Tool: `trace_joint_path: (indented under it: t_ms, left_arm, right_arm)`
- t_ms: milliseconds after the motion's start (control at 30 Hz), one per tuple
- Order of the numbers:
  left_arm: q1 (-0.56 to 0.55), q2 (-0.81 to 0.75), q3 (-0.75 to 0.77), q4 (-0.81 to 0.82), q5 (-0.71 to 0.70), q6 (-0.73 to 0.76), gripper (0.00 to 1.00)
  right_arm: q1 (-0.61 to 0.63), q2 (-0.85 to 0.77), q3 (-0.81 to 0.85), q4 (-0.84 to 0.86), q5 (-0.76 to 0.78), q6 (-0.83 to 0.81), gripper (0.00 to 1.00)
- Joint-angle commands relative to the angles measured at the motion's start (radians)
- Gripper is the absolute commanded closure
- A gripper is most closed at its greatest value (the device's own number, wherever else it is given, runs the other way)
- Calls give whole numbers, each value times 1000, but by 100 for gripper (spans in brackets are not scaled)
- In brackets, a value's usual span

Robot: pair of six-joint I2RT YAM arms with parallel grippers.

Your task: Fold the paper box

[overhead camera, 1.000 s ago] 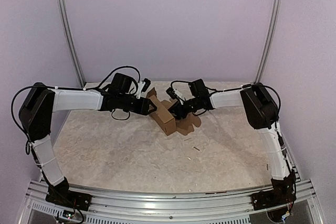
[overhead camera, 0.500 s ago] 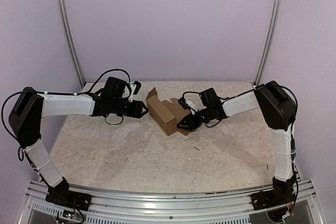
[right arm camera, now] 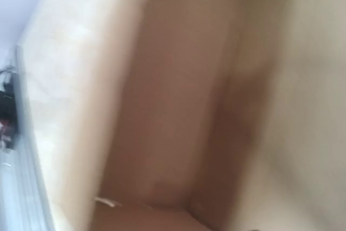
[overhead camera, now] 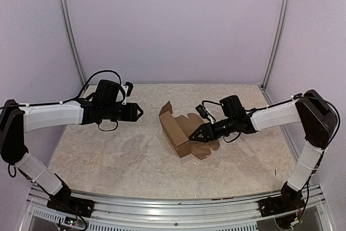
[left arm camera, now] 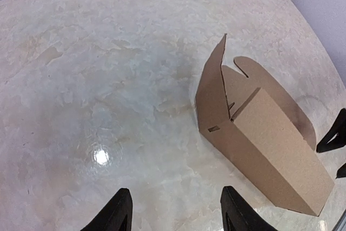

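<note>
The paper box (overhead camera: 178,132) lies mid-table as a long brown cardboard block, with one end flap upright and rounded tabs flat on the table to its right. The left wrist view shows the box (left arm camera: 270,150) ahead and to the right. My left gripper (overhead camera: 139,112) is open, well to the left of the box, with only bare table between its fingers (left arm camera: 175,201). My right gripper (overhead camera: 198,136) is at the box's right side, over the flat flap. Its two fingertips stand apart at the edge of the left wrist view (left arm camera: 334,158). The right wrist view is mostly blurred brown cardboard (right arm camera: 173,106).
Purple walls close in the table on three sides. Aluminium posts stand at the back left (overhead camera: 70,41) and back right (overhead camera: 277,31). A metal rail (overhead camera: 173,201) with both arm bases runs along the near edge.
Both arms have drawn outward. The left gripper backed off to the left of the box. The right gripper moved right and nearer, and the box slid that way with it.
</note>
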Motion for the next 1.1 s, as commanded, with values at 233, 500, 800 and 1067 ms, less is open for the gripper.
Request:
trace_joint_path:
  t_ms: [233,500,800,1067]
  left_arm:
    - [-169,15,-43,-35,-104,-211,46]
    - [-244,161,58,-141,-174,-211,48]
    - [-212,195,52,-126,-168,-216,46]
    - [-160,202,67,-117,-135,-207,45]
  right_arm:
    - [-164,79,359,-462,378,-602,56]
    - [-165,102,260,-453,609,-744,66]
    - [37,50,66,-483,640,-838,69]
    - [288,-51,1,-586,449,-849,65]
